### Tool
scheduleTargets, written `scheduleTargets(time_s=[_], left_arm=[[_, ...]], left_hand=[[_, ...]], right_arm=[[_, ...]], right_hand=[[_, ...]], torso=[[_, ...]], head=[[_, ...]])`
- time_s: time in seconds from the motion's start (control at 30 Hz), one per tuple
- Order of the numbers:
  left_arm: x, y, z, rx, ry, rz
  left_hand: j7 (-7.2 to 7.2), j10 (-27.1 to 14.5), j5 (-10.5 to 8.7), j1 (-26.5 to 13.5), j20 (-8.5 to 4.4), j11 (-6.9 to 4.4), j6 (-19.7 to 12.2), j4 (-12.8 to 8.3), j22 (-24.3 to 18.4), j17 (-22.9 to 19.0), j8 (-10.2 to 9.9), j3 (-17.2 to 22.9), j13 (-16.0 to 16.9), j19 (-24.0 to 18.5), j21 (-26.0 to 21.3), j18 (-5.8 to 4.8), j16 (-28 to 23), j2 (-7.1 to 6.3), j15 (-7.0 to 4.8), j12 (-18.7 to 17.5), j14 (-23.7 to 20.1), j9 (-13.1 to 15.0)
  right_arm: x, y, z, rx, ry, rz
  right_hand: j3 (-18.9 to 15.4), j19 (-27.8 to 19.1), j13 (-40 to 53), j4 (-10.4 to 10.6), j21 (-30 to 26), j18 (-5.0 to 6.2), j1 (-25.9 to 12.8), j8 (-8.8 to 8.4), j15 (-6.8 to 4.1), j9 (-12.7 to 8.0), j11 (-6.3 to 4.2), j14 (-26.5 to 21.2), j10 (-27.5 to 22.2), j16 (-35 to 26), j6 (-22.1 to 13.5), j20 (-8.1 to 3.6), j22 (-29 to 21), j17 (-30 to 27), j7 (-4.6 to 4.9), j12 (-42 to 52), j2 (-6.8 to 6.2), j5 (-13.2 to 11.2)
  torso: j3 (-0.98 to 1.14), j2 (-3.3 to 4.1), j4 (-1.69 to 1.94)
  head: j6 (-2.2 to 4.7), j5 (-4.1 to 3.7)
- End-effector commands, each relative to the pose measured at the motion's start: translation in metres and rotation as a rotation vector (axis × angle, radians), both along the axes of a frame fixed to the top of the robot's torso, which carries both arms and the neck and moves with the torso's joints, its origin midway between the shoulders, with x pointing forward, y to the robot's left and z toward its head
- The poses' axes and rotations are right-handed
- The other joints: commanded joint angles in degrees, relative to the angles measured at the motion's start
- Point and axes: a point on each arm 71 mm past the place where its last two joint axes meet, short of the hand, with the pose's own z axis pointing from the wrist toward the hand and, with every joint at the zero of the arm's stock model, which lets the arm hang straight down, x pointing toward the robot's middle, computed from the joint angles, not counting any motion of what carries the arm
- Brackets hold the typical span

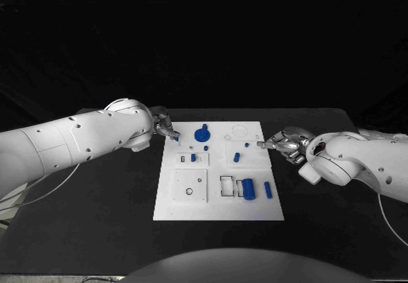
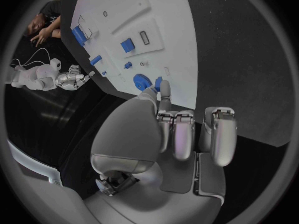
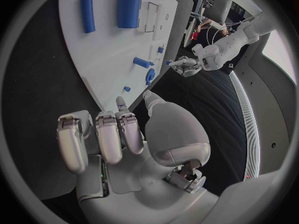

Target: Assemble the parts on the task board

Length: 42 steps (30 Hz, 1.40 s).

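- Left hand [image 1: 164, 130] sat at the far-left corner of the task board [image 1: 217, 212], fingers [image 2: 166, 90] over its left edge. In the left wrist view a small blue part [image 2: 158, 82] showed at the tip of thumb and finger, apparently pinched between them; the other fingers were curled in and empty.
- Just to the right of that hand, the blue gear [image 1: 201, 134] lay flat on the board. Judged the nearest feature to the pinched part, so the left hand looked best placed for work on that side.
- Mid-board: a small blue block [image 1: 193, 157] by a slot, and a short blue peg [image 1: 237, 157], its long axis running roughly near-far.
- Nearer the robot: a thick blue cylinder [image 1: 248, 188] and a slim blue rod [image 1: 267, 189], side by side, both lengthwise near-far.
- Right hand [image 1: 283, 143] hovered at the board's right edge above the desk [image 1: 102, 206], fingers [image 3: 119, 129] loosely curled, holding nothing. The peg lay just left of it; the cylinder and rod lay nearer the robot.
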Motion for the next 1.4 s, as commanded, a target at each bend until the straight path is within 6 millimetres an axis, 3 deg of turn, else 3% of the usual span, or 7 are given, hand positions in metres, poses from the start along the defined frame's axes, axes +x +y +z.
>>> scheduleTargets(time_s=[0.03,0.5,1.4], left_arm=[[-0.007,0.000,0.000,-0.018,0.040,0.031],[-0.031,-0.002,-0.002,-0.004,0.106,0.025],[-0.039,-0.010,-0.006,0.034,0.180,0.002]], left_hand=[[-0.37,6.05,0.39,-0.01,0.31,-0.58,0.42,-0.50,15.09,15.09,0.33,0.99,15.04,6.03,0.14,-0.43,0.15,-0.56,-0.44,0.35,6.07,0.04],[-0.41,6.05,0.64,0.08,0.40,-0.61,0.54,-0.44,15.09,15.09,0.29,1.43,15.04,6.03,0.14,-0.43,0.15,-0.42,-0.46,0.35,6.07,0.02],[-0.29,6.05,0.63,-0.49,0.50,-0.53,0.57,-0.17,15.09,15.09,0.19,1.61,15.04,6.03,0.14,-0.43,0.15,-0.57,-0.46,0.35,6.07,-0.01]], right_arm=[[0.000,0.001,-0.001,-0.002,0.002,0.009],[0.000,0.002,-0.001,-0.001,0.002,0.010],[0.000,0.001,-0.001,-0.001,0.002,0.010]], right_hand=[[-0.11,6.00,15.10,0.13,0.26,-0.38,0.02,0.20,0.30,0.09,0.56,5.96,6.01,0.23,-0.25,0.32,15.07,15.05,0.27,0.16,0.74,0.28],[-0.11,6.00,15.10,0.13,0.26,-0.38,0.02,0.20,0.30,0.09,0.56,5.96,6.01,0.23,-0.25,0.32,15.07,15.05,0.27,0.16,0.74,0.28],[-0.11,6.00,15.10,0.13,0.26,-0.38,0.02,0.20,0.30,0.09,0.56,5.96,6.01,0.23,-0.25,0.32,15.07,15.05,0.27,0.16,0.74,0.28]], torso=[[-0.01,0.04,0.03],[-0.04,0.04,-0.03],[-0.04,0.05,-0.03]], head=[[-0.12,0.21],[-0.12,0.44],[-0.37,0.51]])
